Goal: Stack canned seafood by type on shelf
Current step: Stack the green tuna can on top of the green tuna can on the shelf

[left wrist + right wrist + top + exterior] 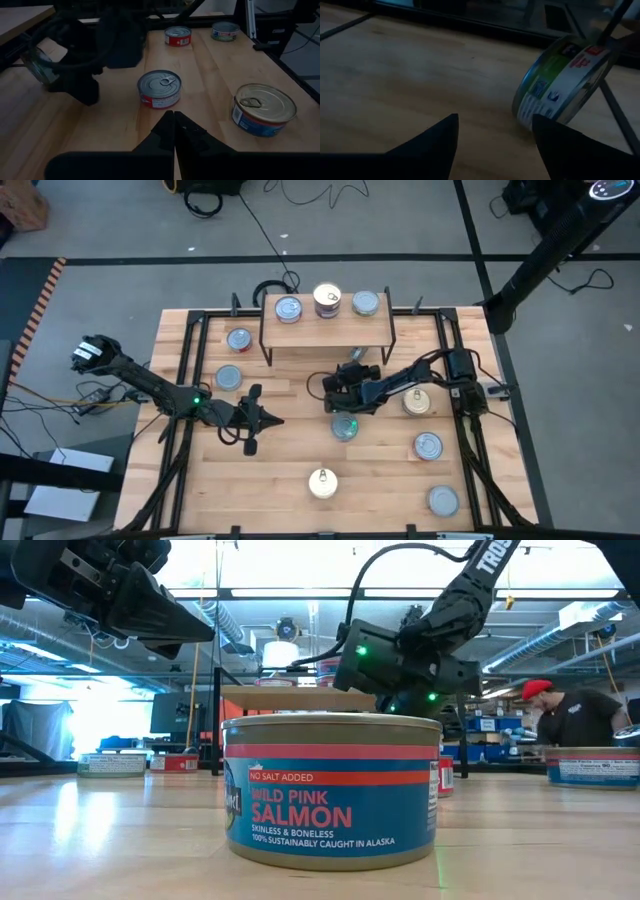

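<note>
Right hand [333, 392] open — near shelf [327, 332] (three cans on top).

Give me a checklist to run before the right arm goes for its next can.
1. right gripper empty, fingers open: ok.
2. left gripper fingers shut on nothing, waiting clear of the right arm: ok.
3. silver-topped can beside the right gripper stands upright on the table with nothing on it: no, it is tipped on its side.
4. That can's type matched to a place on the shelf: cannot tell; its label is not readable.
5. shelf standing level, with shelved cans in three places to stack onto: ok.
</note>
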Motion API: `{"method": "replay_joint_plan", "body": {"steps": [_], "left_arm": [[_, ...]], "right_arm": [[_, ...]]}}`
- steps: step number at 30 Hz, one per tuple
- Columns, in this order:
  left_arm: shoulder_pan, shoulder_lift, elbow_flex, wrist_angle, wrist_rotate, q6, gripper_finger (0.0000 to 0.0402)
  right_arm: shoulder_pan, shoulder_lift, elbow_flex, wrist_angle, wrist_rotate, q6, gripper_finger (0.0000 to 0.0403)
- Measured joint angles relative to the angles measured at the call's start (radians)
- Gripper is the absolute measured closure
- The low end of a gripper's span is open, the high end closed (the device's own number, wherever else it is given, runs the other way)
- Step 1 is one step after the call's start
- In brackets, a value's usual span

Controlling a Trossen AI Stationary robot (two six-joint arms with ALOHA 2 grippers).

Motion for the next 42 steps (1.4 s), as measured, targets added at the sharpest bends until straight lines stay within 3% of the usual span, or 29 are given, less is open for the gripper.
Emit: {"method": "replay_joint_plan", "body": {"steps": [12,26,42], "left_arm": [[0.000,0.000,0.000,0.003,-0.003,0.011,0.0396],[0.000,0.000,0.000,-0.004,-0.004,0.026,0.0396],[0.000,0.000,0.000,-0.004,-0.004,0.021,0.0396]], "right_arm": [[-0.045,0.000,0.000,-0.096,-0.036,0.067,0.0137],[-0.035,0.000,0.000,-0.216,0.026,0.231,0.0137],[-0.107,0.000,0.000,-0.213,0.047,0.236,0.0150]]}}
